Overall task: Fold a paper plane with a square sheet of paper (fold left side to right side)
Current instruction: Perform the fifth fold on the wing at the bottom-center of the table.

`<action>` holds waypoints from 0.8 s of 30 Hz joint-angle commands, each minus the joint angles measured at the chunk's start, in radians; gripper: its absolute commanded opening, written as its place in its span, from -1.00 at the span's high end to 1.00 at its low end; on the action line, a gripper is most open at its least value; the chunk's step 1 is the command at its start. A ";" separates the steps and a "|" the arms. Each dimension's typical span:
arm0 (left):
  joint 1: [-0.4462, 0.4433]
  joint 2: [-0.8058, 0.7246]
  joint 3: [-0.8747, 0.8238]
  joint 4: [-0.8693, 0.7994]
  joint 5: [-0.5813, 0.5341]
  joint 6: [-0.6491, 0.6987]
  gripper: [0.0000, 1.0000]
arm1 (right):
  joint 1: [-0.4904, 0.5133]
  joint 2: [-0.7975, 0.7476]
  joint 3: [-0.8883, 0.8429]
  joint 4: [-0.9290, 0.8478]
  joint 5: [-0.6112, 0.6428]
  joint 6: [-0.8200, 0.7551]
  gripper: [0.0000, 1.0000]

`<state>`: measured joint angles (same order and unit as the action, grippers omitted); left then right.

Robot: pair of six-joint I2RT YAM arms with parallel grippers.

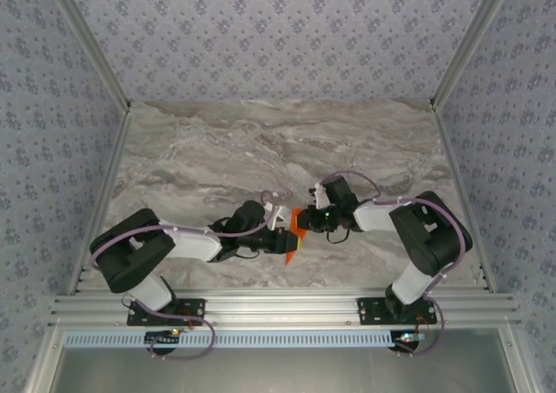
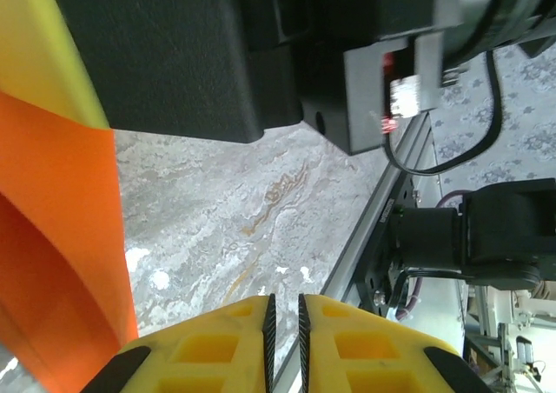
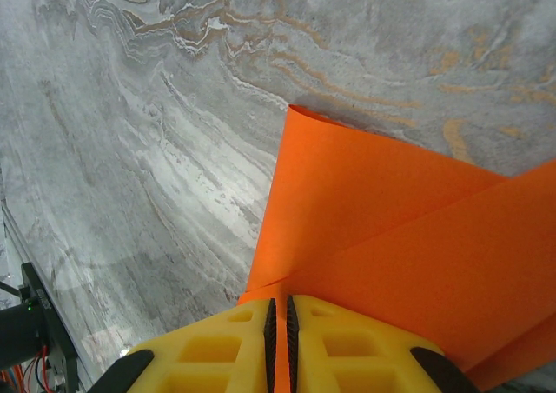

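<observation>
Sheet of paper (image 3: 391, 236) first: you have it bent over on itself, not lying flat. The right wrist view shows at least two orange layers overlapping and one edge curling up into a soft roll over the marble table (image 3: 130, 149). From overhead it reads as a small crumpled orange patch in mid-table, squeezed between your two arms, near the front rail. I cannot tell whether any part of it rests on the surface.

Your right gripper (image 3: 279, 341) is clamped on the paper. Orange fills the slit between its yellow pads, and the sheet fans out beyond them. Your left gripper (image 2: 284, 341) has its jaws almost together with only a thin slit between them. Nothing orange sits in that slit, and the paper hangs off to one side of the fingers, close to the camera. That hand looks to be gripping nothing.

As for progress, I judge you are partway through. The sheet has been doubled over, but the layers look loose and bowed, and I see no pressed, sharp crease. No narrow pointed dart with a centre line shows. You have yet to flatten the fold and make the later folds that shape the plane.
</observation>
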<state>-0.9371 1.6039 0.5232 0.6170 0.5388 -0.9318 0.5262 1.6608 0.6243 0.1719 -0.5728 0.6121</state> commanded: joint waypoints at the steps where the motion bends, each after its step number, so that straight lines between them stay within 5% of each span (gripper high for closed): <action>1: -0.005 0.047 0.029 0.021 0.018 0.012 0.68 | 0.007 0.056 -0.018 -0.119 0.100 -0.030 0.72; 24: -0.006 0.127 -0.005 -0.010 -0.020 0.019 0.72 | 0.011 0.052 0.005 -0.157 0.111 -0.043 0.72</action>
<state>-0.9382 1.7138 0.5293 0.6167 0.5232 -0.9318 0.5327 1.6630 0.6453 0.1299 -0.5606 0.5999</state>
